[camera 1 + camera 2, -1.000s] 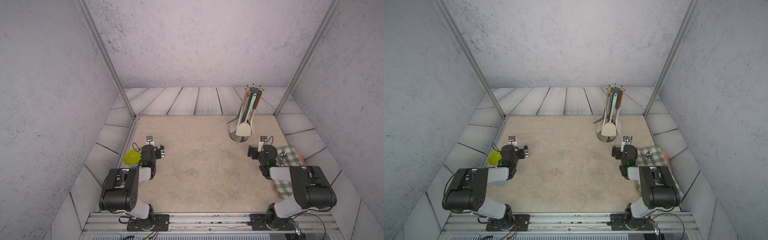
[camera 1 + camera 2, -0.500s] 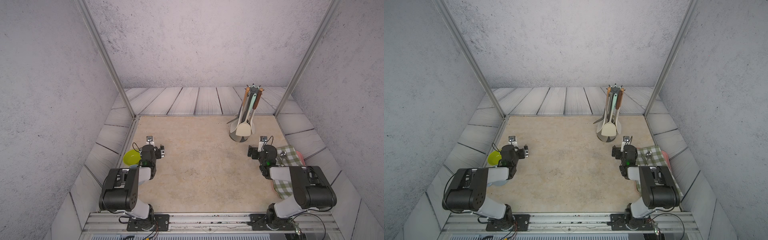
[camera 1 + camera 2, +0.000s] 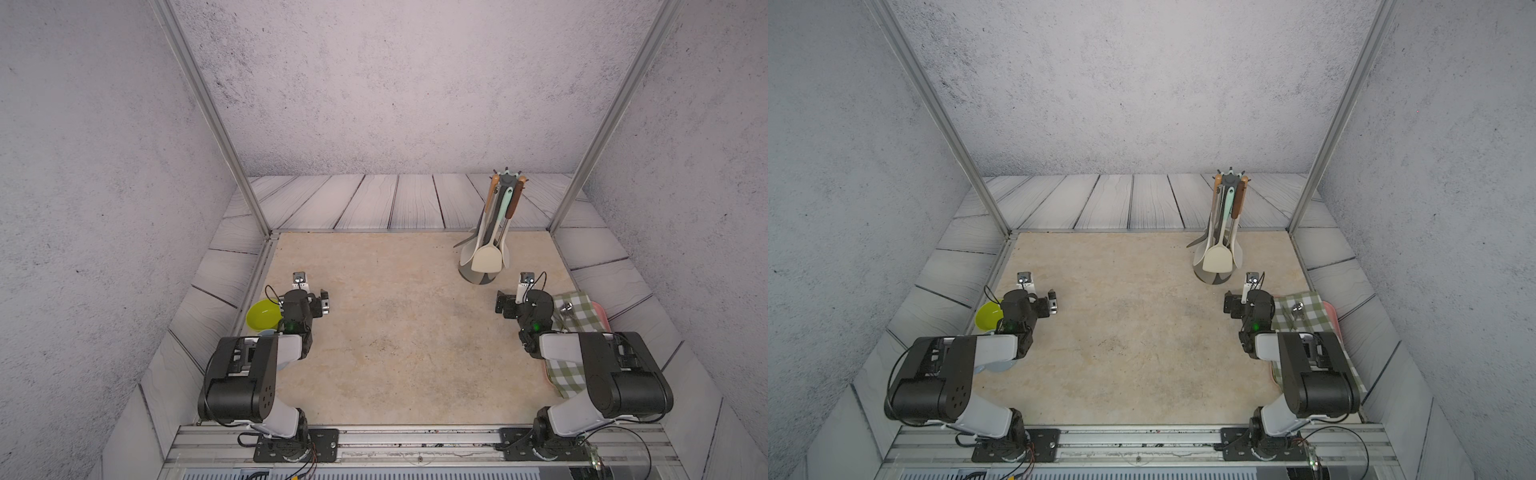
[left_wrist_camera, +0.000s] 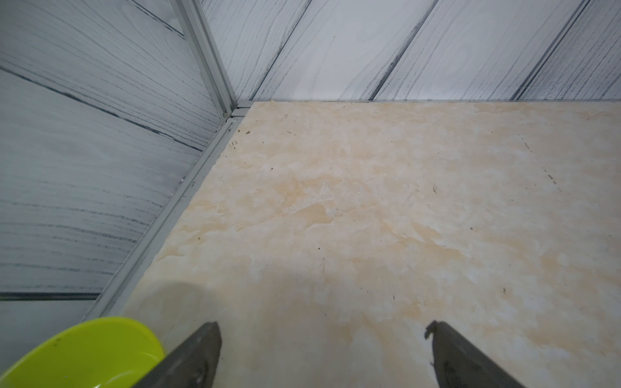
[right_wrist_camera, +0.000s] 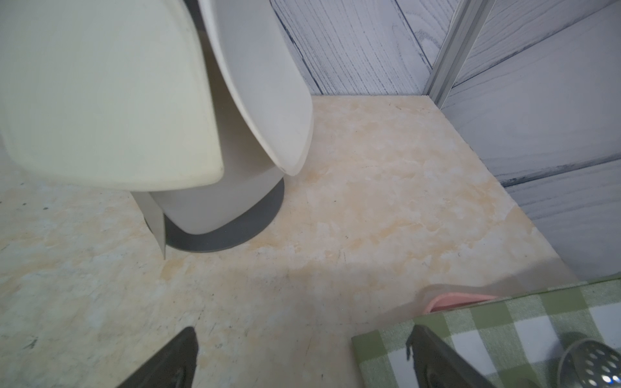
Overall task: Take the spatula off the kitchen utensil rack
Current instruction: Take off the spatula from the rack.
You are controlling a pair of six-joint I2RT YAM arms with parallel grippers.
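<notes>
The kitchen utensil rack [image 3: 506,181] stands at the back right in both top views, a dark grey stand on a round base [image 5: 232,231]. Several utensils hang from its crown of hooks. The spatula [image 3: 486,259] [image 3: 1217,259] hangs at the front, its flat cream blade [image 5: 100,94] just above the base. My right gripper [image 3: 502,303] [image 5: 304,331] is open and empty, low over the table just in front of the rack. Far to the rack's left, my left gripper [image 3: 323,301] [image 4: 322,327] is also open and empty.
A lime green bowl [image 3: 262,318] [image 4: 84,352] sits beside the left gripper by the left wall. A green check cloth [image 3: 575,318] [image 5: 504,332] over a pink tray [image 5: 453,300] lies by the right gripper, with a perforated metal utensil [image 5: 591,364] on it.
</notes>
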